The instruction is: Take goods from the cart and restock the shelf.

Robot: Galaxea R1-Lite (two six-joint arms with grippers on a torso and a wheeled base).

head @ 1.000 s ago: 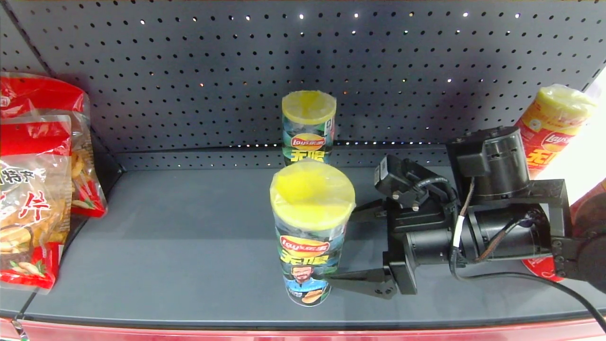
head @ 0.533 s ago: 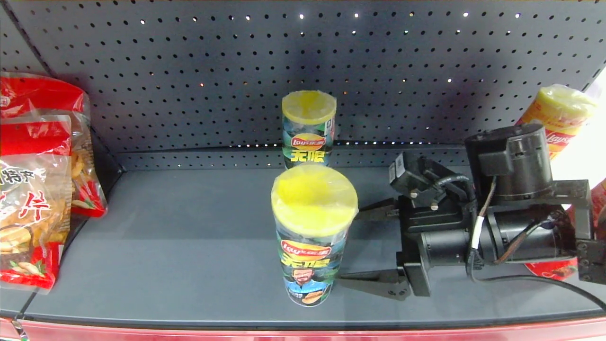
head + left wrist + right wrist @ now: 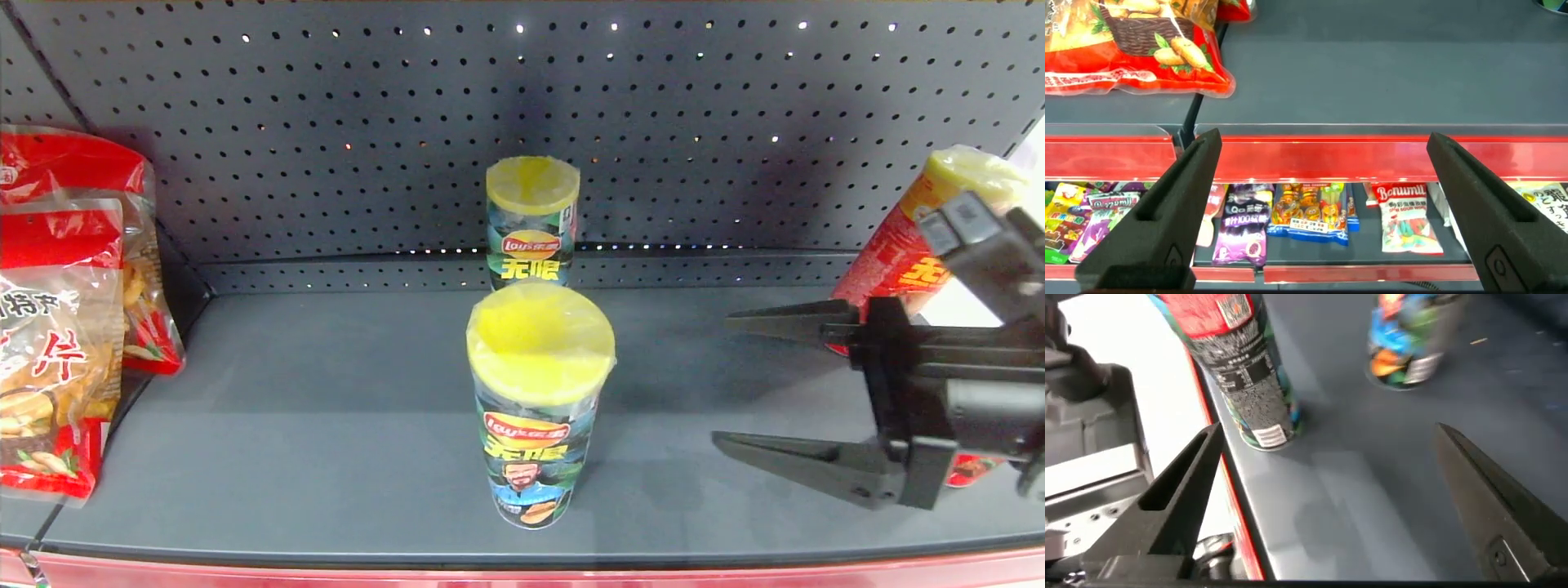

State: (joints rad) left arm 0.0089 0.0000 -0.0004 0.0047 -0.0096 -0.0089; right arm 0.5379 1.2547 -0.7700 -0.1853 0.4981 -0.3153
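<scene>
Jaws of your R gripper [image 3: 720,381] gape wide w/ nothing held, apart from the front chip can [image 3: 535,425] upright on the shelf [image 3: 326,425]; L gripper [image 3: 1324,135] gapes empty too.

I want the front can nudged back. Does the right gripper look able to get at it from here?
Probably yes: the right gripper is open, pointing at the front can, with bare shelf between them.

The shelf [image 3: 326,425] is matt grey metal, its back panel [image 3: 367,122] perforated. The front can [image 3: 535,408] has a glossy printed wrap and a yellow plastic lid. The bags [image 3: 57,327] at the left edge are shiny, crinkled plastic.
</scene>
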